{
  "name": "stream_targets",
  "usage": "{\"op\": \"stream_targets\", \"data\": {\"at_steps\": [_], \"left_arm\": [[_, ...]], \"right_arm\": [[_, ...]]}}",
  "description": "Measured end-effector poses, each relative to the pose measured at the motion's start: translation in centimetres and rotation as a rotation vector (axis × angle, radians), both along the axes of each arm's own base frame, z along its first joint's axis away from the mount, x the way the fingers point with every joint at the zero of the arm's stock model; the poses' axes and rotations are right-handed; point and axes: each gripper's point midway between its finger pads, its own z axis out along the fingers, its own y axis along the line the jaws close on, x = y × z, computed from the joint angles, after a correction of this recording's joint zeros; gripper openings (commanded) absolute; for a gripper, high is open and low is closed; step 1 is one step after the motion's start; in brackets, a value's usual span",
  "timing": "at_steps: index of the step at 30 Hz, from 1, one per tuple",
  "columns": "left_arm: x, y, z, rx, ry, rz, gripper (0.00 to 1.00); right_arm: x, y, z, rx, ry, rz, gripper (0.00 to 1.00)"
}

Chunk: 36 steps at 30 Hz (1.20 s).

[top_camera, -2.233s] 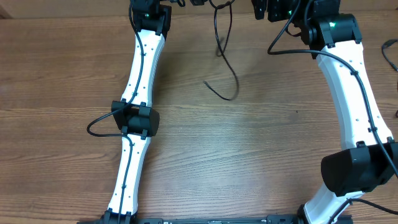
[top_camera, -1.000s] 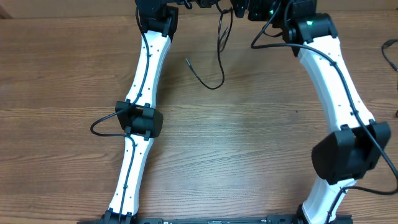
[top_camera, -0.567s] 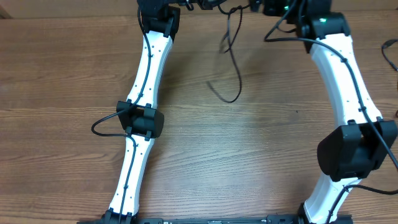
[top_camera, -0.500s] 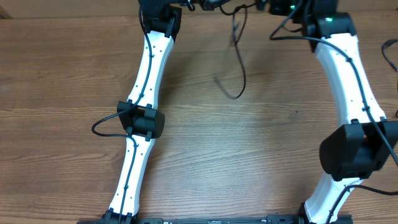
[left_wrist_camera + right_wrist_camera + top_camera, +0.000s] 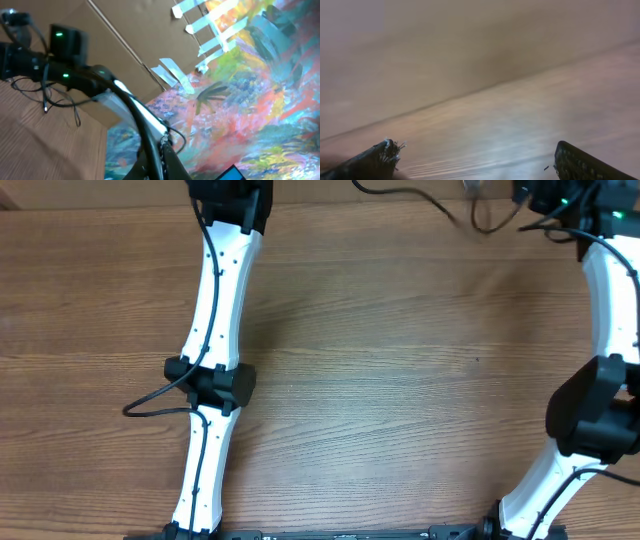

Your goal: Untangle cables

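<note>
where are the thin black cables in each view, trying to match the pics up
overhead: the cables lie along the top edge, right of centre, blurred, near the right arm.
left wrist: the cables dangle as thin strands at the left, under the right arm's dark end.
right wrist: not in it; blurred wood shows.
shared landmark: the wooden table, at lower left in the left wrist view and filling the lower part of the right wrist view.

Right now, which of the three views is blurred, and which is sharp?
Overhead: the table grain is sharp, but the cables at the top edge look smeared, as if by motion. Left wrist: tilted and moderately sharp, with thin cable strands visible at the left. Right wrist: strongly blurred; soft wood grain and the dark fingertips show.
</note>
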Motion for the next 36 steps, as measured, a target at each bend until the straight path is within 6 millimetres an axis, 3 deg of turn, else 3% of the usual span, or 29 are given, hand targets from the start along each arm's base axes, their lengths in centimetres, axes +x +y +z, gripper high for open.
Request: {"op": "stream_targets", "data": {"at_steps": [4, 7, 9, 11, 15, 21, 28, 36], "left_arm": [[0.0, 0.1, 0.0, 0.011, 0.009, -0.001, 0.04], [0.1, 0.2, -0.1, 0.016, 0.012, -0.001, 0.04], [0.0, 0.2, -0.1, 0.017, 0.010, -0.002, 0.05], [0.0, 0.2, -0.3, 0.025, 0.009, -0.004, 0.04], [0.4, 0.0, -0.7, 0.043, 0.022, -0.005, 0.04], [2.5, -0.6, -2.2, 0.079, 0.127, 0.011, 0.05], [5.6, -1.2, -5.2, 0.113, 0.262, 0.084, 0.04], [7.0, -1.3, -5.1, 0.078, 0.223, 0.162, 0.04]], "right_arm": [[-0.6, -3.4, -1.7, -0.025, 0.040, -0.066, 0.94], [-1.3, -4.7, -2.1, -0.038, 0.064, -0.088, 0.89], [-1.8, -4.8, -2.6, -0.036, 0.093, -0.088, 0.90], [-2.1, -4.5, -3.0, -0.037, 0.114, -0.077, 0.99], [-1.9, -2.6, -3.2, -0.025, 0.121, -0.014, 1.00], [-1.4, 2.8, -3.3, 0.053, 0.118, 0.146, 1.00], [-1.2, 12.4, -1.2, 0.204, 0.048, 0.443, 1.00], [-3.2, 23.9, 6.8, 0.229, -0.138, 0.763, 1.00]]}}
